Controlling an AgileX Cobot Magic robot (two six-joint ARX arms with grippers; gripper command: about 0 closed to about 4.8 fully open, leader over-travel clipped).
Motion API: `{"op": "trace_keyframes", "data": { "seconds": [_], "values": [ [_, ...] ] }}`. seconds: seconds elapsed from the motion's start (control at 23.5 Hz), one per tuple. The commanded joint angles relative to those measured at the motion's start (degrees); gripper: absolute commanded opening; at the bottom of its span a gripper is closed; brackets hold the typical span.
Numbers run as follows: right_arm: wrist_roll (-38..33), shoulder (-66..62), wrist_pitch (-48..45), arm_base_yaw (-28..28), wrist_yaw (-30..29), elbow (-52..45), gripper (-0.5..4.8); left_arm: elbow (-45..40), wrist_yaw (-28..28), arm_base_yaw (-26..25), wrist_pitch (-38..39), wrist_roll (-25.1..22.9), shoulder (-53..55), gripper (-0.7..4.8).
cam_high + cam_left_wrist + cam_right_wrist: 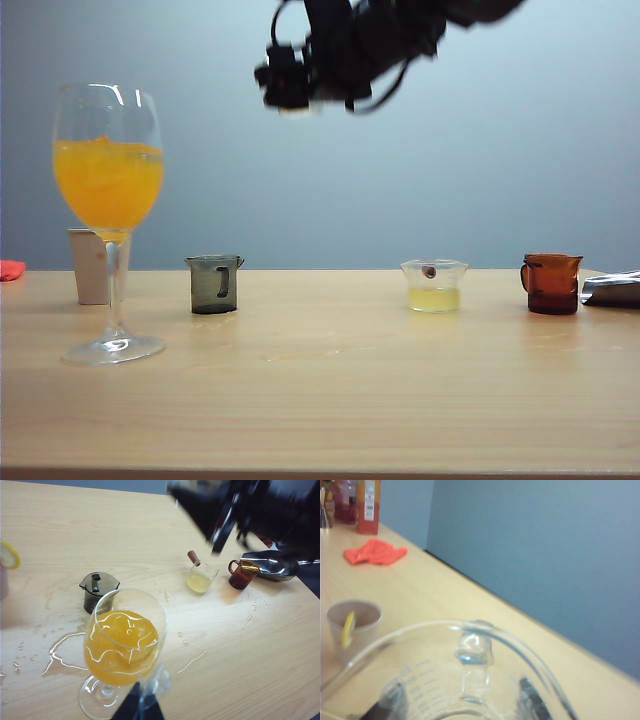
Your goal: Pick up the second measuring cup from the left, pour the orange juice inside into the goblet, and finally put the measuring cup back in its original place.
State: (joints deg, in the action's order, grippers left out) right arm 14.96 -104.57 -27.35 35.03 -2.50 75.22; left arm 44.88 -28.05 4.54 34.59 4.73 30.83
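My right gripper (pixel 460 705) is shut on the second measuring cup (pixel 474 652), a clear glass cup with printed marks. One dark finger presses each side, and the cup looks empty. In the exterior view the right gripper (pixel 290 85) hangs high above the table, a dark blur in which I cannot make out the cup. The goblet (pixel 108 230) stands at the left, its bowl full of orange juice (pixel 108 185). In the left wrist view the goblet (pixel 125 645) is close in front of my left gripper (pixel 137 707), which is shut on nothing.
On the table stand a smoky grey cup (pixel 214 284), a clear cup of pale yellow liquid (pixel 433 286) and an amber cup (pixel 550 283). A shiny metal thing (pixel 612 290) lies far right. A paper cup (pixel 90 265) and a red cloth (pixel 10 269) are at the far left. Spilled liquid (pixel 60 650) wets the wood.
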Motion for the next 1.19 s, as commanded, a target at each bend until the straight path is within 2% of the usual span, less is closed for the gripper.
{"op": "trace_keyframes", "data": {
  "seconds": [0.04, 0.09, 0.17, 0.6, 0.72, 0.85, 1.19],
  "values": [
    [-5.7, 0.3, -8.1, 0.9, 4.2, -5.6, -0.05, 0.1, -0.2, 0.0, -0.4, 0.0, -0.1, -0.06],
    [-6.8, 0.2, -10.6, 1.7, 8.1, -9.3, -0.05, 0.1, -0.2, 0.0, -0.4, 0.0, 0.0, -0.06],
    [-8.5, -0.1, -12.5, 2.6, 11.4, -12.3, -0.05, 0.1, -0.2, 0.0, -0.4, 0.0, 0.0, -0.06],
    [-13.6, -8.7, -22.7, 7.0, 19.6, -15.6, -0.05, 0.1, -0.2, 0.0, -0.3, 0.0, 0.0, -0.06],
    [-14.9, -11.1, -22.9, 7.4, 22.3, -15.3, -0.05, 0.1, -0.2, 0.0, -0.3, 0.0, 0.0, -0.06],
    [-17.7, -14.1, -24.9, 7.4, 22.3, -15.3, -0.05, 0.1, -0.2, 0.0, -0.3, 0.0, 0.0, -0.06],
    [-18.0, -18.3, -25.1, 7.2, 22.3, -13.1, -0.05, 0.1, -0.2, 0.0, -0.3, 0.0, 0.0, -0.06]
  ]
}}
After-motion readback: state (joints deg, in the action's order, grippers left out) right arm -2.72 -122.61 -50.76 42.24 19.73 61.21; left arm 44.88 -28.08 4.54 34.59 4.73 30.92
